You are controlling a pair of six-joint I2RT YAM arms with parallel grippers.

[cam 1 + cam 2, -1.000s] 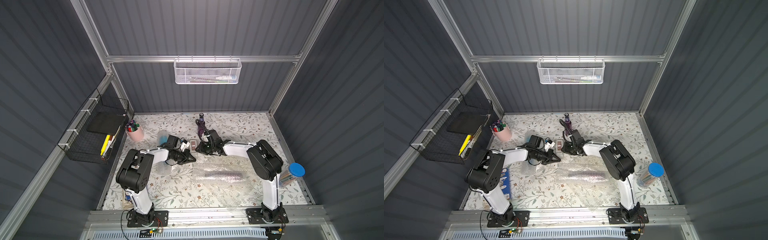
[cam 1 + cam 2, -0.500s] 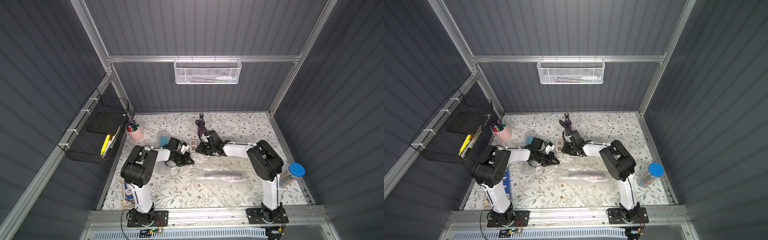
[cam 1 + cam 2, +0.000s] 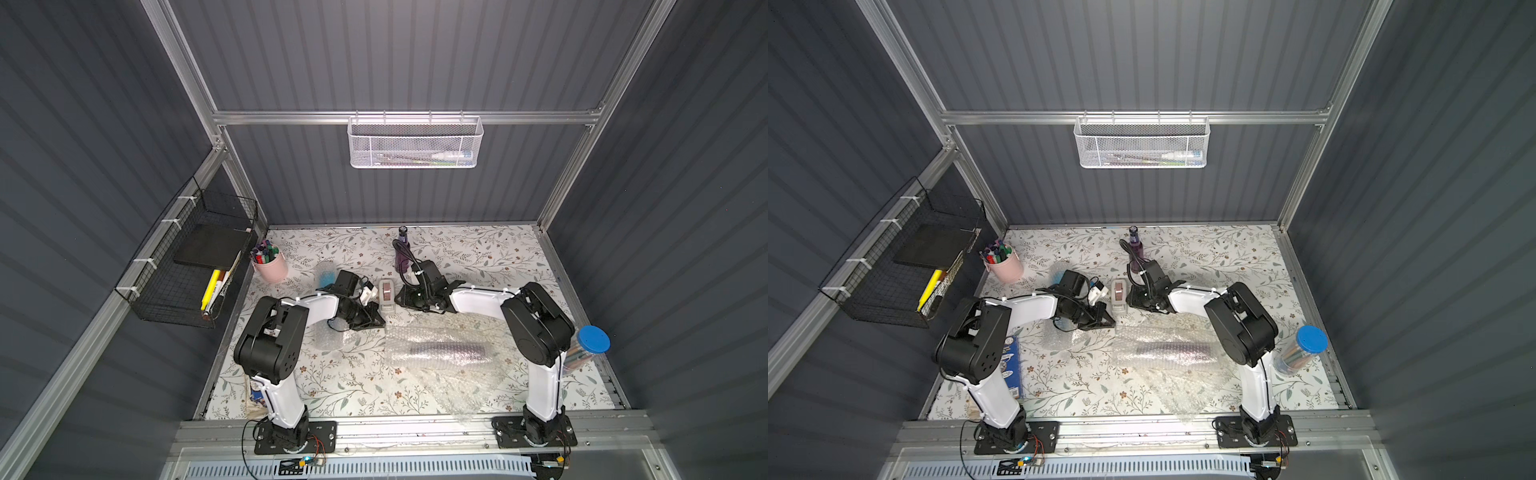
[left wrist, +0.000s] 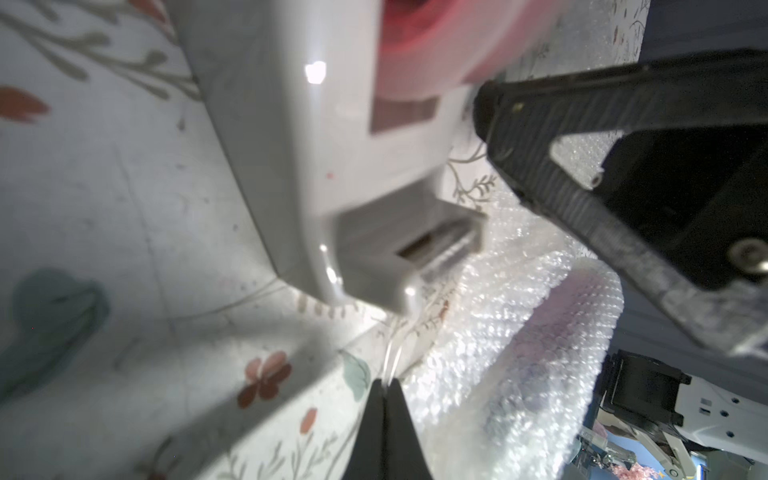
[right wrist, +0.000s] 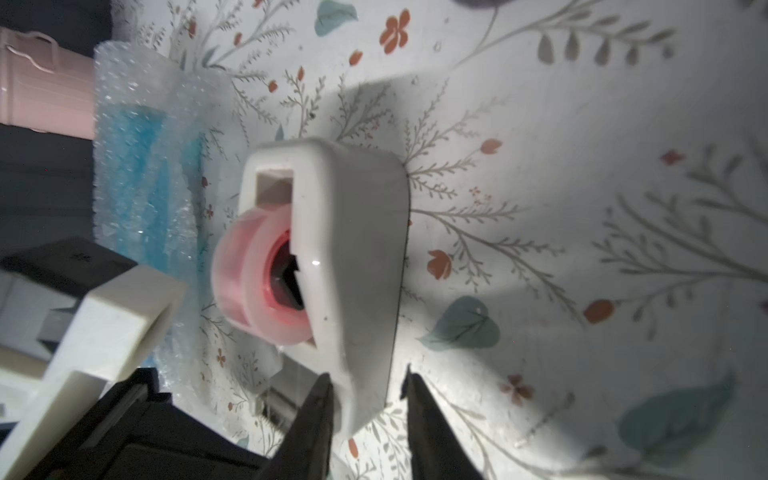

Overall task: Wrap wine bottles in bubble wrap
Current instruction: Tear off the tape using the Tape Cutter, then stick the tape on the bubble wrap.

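While the right hand point(image 5: 365, 376), jaws apart, straddles the tape dispenser point(image 5: 357, 249), apparently steadying it, the left hand point(image 4: 384, 390) pinches its clear tape point(image 4: 392, 355).

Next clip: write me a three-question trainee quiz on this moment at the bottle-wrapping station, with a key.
1. True or false: the purple bottle standing at the back is already wrapped.
2. What stands between the left gripper and the right gripper? A) scissors B) tape dispenser C) stapler
3. Which gripper is shut?
Key: 1 false, it stands bare; 2 B; 3 the left, pinching the tape end.
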